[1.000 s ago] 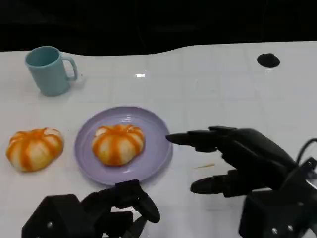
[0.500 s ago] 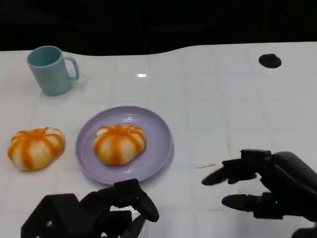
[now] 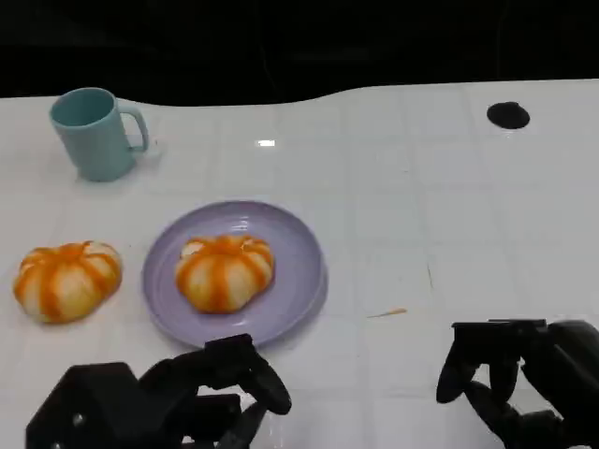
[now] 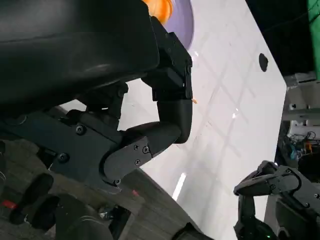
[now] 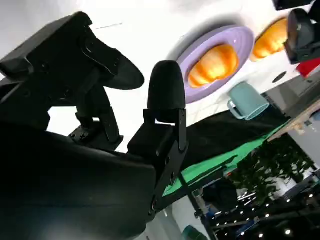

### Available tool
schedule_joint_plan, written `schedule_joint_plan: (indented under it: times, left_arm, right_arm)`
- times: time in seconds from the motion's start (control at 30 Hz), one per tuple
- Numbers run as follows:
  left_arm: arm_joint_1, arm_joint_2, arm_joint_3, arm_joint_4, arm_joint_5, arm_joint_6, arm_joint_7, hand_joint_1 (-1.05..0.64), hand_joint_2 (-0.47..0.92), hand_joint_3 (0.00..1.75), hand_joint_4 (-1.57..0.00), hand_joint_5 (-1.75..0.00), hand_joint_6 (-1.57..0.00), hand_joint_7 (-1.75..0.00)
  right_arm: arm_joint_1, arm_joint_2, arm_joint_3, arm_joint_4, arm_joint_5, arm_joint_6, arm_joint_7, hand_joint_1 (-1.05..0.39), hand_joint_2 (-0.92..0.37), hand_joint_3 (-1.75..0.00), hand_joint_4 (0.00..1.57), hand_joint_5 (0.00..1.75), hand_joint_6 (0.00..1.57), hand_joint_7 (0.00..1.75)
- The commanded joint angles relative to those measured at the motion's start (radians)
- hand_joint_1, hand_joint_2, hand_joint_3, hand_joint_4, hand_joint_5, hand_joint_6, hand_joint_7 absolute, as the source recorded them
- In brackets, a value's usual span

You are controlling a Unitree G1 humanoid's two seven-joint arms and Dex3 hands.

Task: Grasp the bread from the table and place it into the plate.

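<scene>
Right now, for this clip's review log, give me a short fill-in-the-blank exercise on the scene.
One bread lies on the purple ____.
The other bread lies on the white ____.
The teal mug stands ____.
Neither the left robot hand nor the right robot hand holds ____.
Missing: plate; table; upright; anything

Head cam looks down at table (image 3: pixel 393 187); wrist cams close, tilted, share plate (image 3: pixel 299 253).

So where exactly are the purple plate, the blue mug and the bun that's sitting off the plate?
purple plate (image 3: pixel 298 271): head view, on the bare right part of its rim.
blue mug (image 3: pixel 89 136): head view, on the middle of its outer wall.
bun off the plate (image 3: pixel 65 280): head view, on the middle of its striped top.
</scene>
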Motion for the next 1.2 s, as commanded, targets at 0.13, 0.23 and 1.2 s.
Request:
schedule_joint_plan:
  times: [0.13,0.23,1.2]
  left_arm:
    - [0.028,0.028,0.022,0.017,-0.012,-0.05,-0.025,-0.38,0.73,0.85,-0.71,-1.75,-0.6,-1.56]
    - [0.033,0.035,0.022,0.019,-0.006,-0.058,-0.023,-0.38,0.74,0.84,-0.71,-1.75,-0.6,-1.56]
    - [0.05,0.046,0.031,0.051,-0.004,-0.1,-0.024,-0.36,0.82,0.7,-0.69,-1.75,-0.59,-1.54]
  right_arm:
    - [0.021,0.026,0.004,0.052,-0.059,-0.019,-0.089,-0.05,-0.26,-1.43,0.86,1.74,0.82,1.42]
    - [0.021,0.031,0.006,0.062,-0.081,-0.02,-0.109,-0.06,-0.25,-1.43,0.87,1.73,0.82,1.42]
    - [0.023,0.04,0.031,0.081,-0.114,-0.02,-0.146,-0.02,-0.2,-1.38,0.92,1.68,0.88,1.27]
